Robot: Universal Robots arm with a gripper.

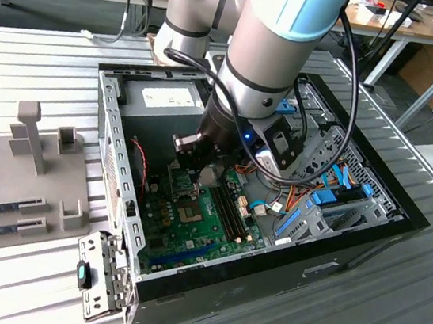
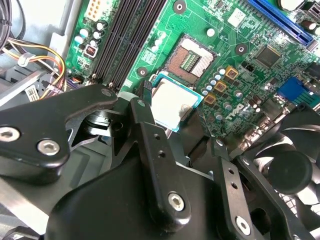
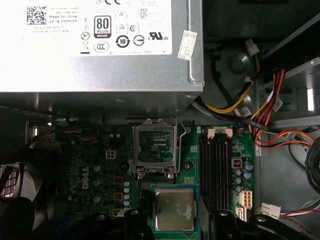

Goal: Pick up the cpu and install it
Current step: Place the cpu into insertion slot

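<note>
Fingers [image 2: 150, 145] of the black gripper [image 2: 172, 117] are closed on opposite edges of the small square cpu [image 2: 172, 102] with its silver-grey metal top and green rim. It is held over the green motherboard [image 2: 240, 30], just beside the empty metal-framed socket [image 2: 192, 55], inside the open black computer case [image 1: 281, 278].

In the first wrist view a white printed label [image 3: 100, 25] with certification marks and a code square covers the power supply [image 3: 100, 70]; a small sticker [image 3: 187, 45] sits at its edge. White lettering marks the motherboard [image 3: 100, 165].
</note>
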